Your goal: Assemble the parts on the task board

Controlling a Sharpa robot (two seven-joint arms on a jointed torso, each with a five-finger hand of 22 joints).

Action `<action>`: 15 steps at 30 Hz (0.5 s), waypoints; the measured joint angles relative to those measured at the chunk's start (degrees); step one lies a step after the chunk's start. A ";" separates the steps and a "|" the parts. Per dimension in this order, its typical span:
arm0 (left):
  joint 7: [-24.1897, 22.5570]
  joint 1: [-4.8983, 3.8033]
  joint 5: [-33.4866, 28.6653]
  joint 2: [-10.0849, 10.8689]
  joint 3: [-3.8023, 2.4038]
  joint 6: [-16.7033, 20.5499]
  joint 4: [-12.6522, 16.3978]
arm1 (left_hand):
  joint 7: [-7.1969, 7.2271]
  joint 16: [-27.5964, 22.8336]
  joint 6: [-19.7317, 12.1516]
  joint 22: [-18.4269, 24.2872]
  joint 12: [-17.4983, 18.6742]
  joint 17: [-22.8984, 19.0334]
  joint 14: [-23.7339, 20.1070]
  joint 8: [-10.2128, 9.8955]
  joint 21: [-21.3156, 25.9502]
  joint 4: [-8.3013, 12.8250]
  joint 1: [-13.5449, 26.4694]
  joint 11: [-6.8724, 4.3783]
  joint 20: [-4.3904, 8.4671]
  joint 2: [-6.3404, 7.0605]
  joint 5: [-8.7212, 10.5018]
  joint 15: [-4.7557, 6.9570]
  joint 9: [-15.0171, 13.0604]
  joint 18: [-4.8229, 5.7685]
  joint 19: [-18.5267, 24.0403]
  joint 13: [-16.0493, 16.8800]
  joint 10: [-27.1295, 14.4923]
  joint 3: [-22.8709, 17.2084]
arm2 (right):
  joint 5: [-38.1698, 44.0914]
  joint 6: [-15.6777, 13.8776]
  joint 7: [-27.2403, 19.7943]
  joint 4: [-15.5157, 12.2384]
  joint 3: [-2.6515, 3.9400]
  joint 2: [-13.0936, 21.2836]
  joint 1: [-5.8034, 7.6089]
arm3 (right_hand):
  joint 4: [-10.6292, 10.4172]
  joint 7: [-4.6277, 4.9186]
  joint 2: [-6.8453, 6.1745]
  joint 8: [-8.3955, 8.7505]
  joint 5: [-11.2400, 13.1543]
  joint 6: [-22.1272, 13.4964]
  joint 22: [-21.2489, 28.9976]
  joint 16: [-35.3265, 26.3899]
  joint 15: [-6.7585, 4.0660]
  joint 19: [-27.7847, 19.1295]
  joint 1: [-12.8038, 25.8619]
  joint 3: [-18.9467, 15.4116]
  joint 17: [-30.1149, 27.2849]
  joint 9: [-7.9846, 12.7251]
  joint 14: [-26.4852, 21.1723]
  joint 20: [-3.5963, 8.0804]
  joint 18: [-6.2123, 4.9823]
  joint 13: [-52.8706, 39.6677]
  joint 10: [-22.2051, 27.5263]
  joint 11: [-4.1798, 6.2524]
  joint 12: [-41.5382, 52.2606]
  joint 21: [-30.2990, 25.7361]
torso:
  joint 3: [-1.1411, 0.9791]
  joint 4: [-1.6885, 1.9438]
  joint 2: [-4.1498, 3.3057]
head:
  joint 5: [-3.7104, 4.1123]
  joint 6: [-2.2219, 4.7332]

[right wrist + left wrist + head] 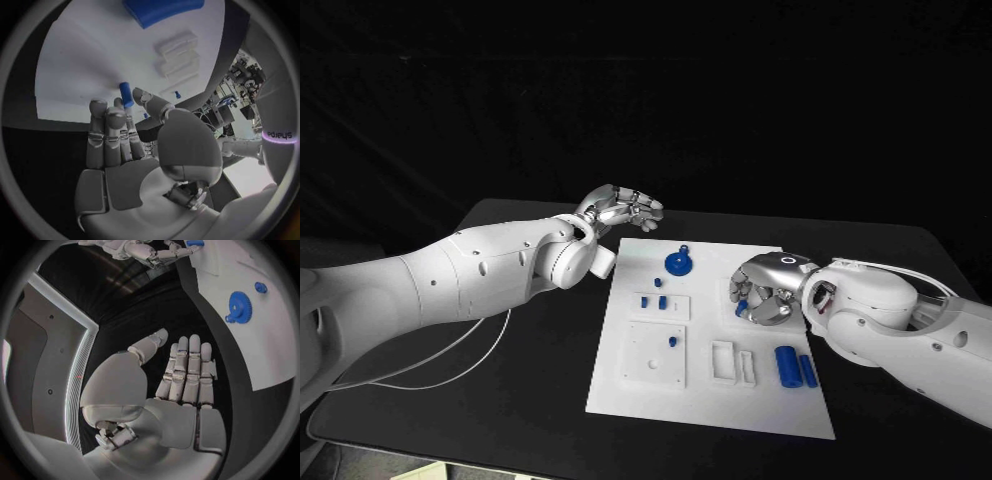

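Task board (711, 400): white plate, mid-table, long side running near to far; I read it from head cam.
Blue gear (678, 263): flat on board, far end; also seen from L wrist cam (238, 305).
Small blue peg (658, 283): just near of gear.
Two blue cylinders (796, 366): lying side by side at board's near right.
White block (653, 353): near left of board, small blue piece on it.
R hand (764, 290): over board's right edge, fingers curled; blue pin (125, 94) pinched between thumb and fingertips per R wrist cam.
L hand (625, 208): off board, above black table (516, 410) past far left corner; fingers straight, close together, nothing in it (187, 375).
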State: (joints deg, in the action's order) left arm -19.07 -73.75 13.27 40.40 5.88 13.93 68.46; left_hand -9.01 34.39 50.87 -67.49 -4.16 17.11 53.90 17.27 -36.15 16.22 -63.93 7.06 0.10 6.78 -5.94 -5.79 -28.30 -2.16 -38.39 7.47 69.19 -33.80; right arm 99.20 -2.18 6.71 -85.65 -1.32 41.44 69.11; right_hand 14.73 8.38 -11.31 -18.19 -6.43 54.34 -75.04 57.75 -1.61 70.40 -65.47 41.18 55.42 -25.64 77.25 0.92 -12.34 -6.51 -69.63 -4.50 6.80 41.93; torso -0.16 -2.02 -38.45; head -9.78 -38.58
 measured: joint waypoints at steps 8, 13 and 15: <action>0.00 0.00 0.00 0.04 0.00 -0.01 0.00 | 0.00 0.00 0.00 -0.05 0.00 0.11 0.00 0.00 0.00 0.00 0.00 0.00 0.00 0.00 0.00 0.00 0.05 0.00 0.00 -0.05 0.00 0.00 | 0.19 0.52 0.04 0.39 -0.24 -0.07 -0.12 | -0.33 -0.19 0.00 0.00 0.00 0.19 0.00 0.33 -0.01 0.00 0.00 0.63 -0.33 0.05 0.01 -0.01 0.00 -0.09 -0.40 0.00 0.09 0.22 | 0.00 -0.01 0.01 | -0.01 -0.09; 0.02 0.00 0.00 0.05 0.00 -0.01 0.00 | 0.00 -0.20 0.00 -0.05 0.00 0.13 0.00 0.00 0.00 0.00 0.00 0.00 0.00 0.00 0.00 0.00 0.05 0.00 0.00 -0.05 0.00 0.00 | 0.24 0.66 0.04 0.40 -0.32 -0.11 -0.16 | -1.10 -0.73 0.83 -0.61 2.54 1.75 0.00 0.94 -0.65 0.01 0.32 3.15 -0.94 0.04 -0.04 -0.02 0.00 -0.57 -1.66 0.61 0.95 0.42 | -0.01 -0.01 0.02 | 0.04 -0.16; 0.03 0.00 0.00 0.05 0.00 -0.02 0.00 | 0.00 -0.23 0.00 -0.05 0.00 0.18 0.00 0.00 0.00 0.00 0.00 0.00 0.00 0.00 0.00 0.00 0.05 0.00 0.00 -0.05 0.00 0.00 | 0.29 0.61 0.06 0.45 -0.32 -0.11 -0.15 | -2.33 -1.22 1.22 -1.26 3.38 2.88 0.00 1.44 -1.20 0.02 0.33 5.20 -1.05 -0.13 -0.10 -0.02 0.00 -1.04 -2.18 1.13 1.65 0.90 | -0.01 -0.01 0.02 | 0.04 -0.18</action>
State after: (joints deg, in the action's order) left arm -19.05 -73.75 13.27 40.45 5.88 13.92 68.46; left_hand -9.01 34.16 50.87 -67.54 -4.16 17.29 53.90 17.27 -36.15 16.22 -63.93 7.06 0.10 6.78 -5.94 -5.78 -28.25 -2.16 -38.39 7.42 69.19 -33.80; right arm 99.49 -1.57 6.76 -85.20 -1.64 41.33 68.95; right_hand 12.40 7.16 -10.09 -19.46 -3.04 57.22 -75.04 59.20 -2.82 70.42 -65.14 46.38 54.37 -25.76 77.15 0.90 -12.34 -7.55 -71.82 -3.37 8.46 42.83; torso -0.17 -2.03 -38.43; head -9.74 -38.75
